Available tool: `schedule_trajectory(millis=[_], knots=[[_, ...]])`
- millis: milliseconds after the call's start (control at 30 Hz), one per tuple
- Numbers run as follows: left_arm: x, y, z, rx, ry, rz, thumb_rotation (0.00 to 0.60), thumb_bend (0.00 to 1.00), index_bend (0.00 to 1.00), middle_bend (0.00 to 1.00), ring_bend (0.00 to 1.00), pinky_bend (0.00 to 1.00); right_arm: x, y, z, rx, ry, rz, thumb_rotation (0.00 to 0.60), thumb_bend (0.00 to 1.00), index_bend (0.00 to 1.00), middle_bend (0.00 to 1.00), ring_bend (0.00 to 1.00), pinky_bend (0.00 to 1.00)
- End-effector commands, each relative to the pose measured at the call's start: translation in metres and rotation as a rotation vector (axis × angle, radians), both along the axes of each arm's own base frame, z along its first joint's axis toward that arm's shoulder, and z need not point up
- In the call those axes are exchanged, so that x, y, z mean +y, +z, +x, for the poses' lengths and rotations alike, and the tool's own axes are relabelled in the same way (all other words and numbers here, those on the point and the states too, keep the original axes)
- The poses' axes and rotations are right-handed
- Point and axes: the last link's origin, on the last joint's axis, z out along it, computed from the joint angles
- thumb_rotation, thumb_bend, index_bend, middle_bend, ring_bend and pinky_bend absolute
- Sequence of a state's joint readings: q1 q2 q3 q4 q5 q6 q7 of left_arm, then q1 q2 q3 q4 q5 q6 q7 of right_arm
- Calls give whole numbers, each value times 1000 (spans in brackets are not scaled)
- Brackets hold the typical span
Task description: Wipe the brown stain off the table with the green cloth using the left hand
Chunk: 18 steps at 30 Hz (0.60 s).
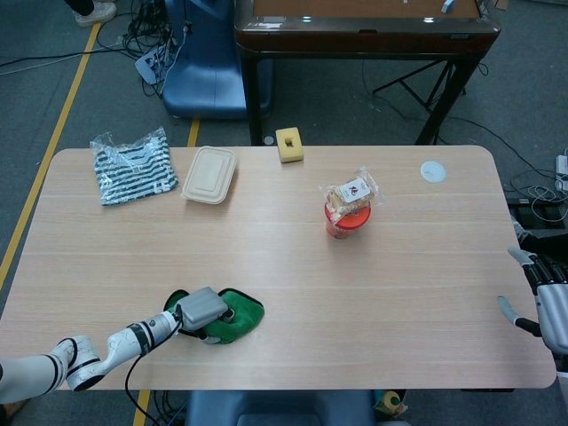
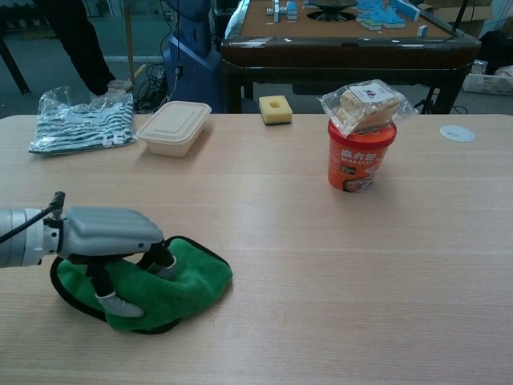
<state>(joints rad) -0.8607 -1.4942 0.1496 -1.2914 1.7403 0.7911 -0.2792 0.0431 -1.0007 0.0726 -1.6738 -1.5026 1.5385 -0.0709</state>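
Observation:
The green cloth (image 1: pixel 238 319) (image 2: pixel 180 282) lies bunched on the table near its front left edge. My left hand (image 1: pixel 201 308) (image 2: pixel 110 234) rests on top of it, fingers curled down into the fabric and gripping it. The brown stain shows in neither view; the cloth covers the spot where it was. My right hand (image 1: pixel 546 303) hovers at the table's right edge in the head view, fingers apart, holding nothing; the chest view does not show it.
A red cup with a wrapped snack on top (image 1: pixel 347 209) (image 2: pixel 361 142) stands right of centre. A beige lidded box (image 1: pixel 209 175) (image 2: pixel 173 127), a bagged striped garment (image 1: pixel 133 166) (image 2: pixel 78 120), a yellow sponge (image 1: pixel 289 144) (image 2: pixel 275 109) and a white disc (image 1: pixel 432 171) (image 2: pixel 458 133) sit along the far side.

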Motion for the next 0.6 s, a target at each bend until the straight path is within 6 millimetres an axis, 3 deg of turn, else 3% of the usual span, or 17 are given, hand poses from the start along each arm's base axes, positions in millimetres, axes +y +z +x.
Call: schedule_trajectory(millis=[33,233,600], knots=[[-2,-2,10,-4,-42,4,600,250,549,591,596,877,0,0,-1,-2,0,-2,600,350,179,246,206,238],[18,-2,11,20,-53,105,600,250,558,591,594,877,1,1,-3,-5,-4,-7,600,350,179,246,207,238],[67,28,-24,152,5,313,600,250,560,592,594,877,0,3,-3,-5,1,-13,600,350,179,246,206,238]])
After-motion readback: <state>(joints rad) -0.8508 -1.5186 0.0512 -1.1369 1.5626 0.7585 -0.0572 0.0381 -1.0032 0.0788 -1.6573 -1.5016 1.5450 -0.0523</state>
